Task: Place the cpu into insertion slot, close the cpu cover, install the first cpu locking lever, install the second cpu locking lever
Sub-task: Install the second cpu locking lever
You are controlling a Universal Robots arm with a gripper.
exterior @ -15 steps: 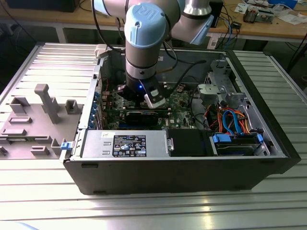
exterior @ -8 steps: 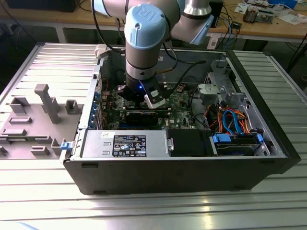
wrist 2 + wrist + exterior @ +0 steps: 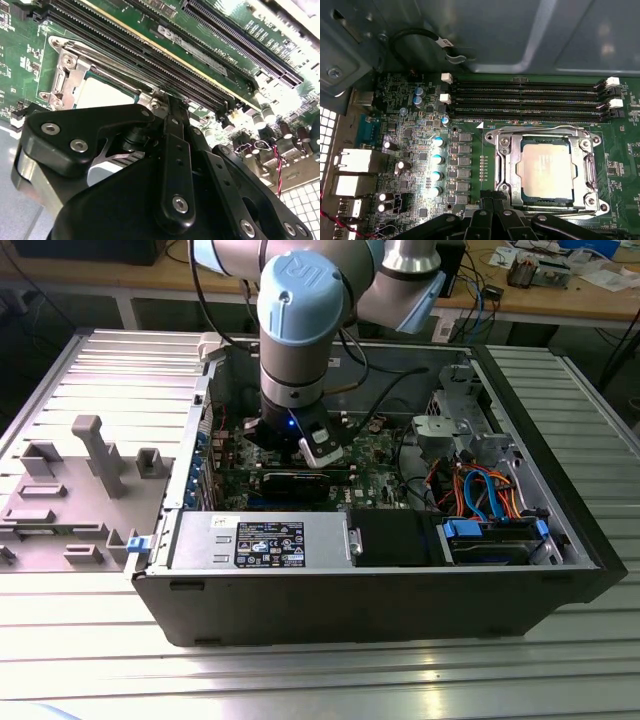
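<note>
The cpu (image 3: 545, 167) lies flat in the insertion slot (image 3: 492, 136), its silver top showing through the square opening of the cpu cover (image 3: 506, 167). The cover is folded down flat around it. A thin metal locking lever (image 3: 540, 129) runs along the socket edge beside the memory slots. My gripper (image 3: 489, 204) sits at a corner of the socket, its two black fingers pressed together with nothing seen between them. In the second wrist view the fingertips (image 3: 172, 102) touch the cover's edge beside the cpu (image 3: 100, 92). In the exterior view the gripper (image 3: 300, 445) hangs low over the board.
Several black memory slots (image 3: 530, 100) run beside the socket, and a row of capacitors (image 3: 437, 165) stands on its other side. The open computer case (image 3: 590, 540) also holds a power supply (image 3: 260, 540) and orange and blue drive cables (image 3: 480, 490). A grey fixture (image 3: 80, 480) is at the exterior view's left.
</note>
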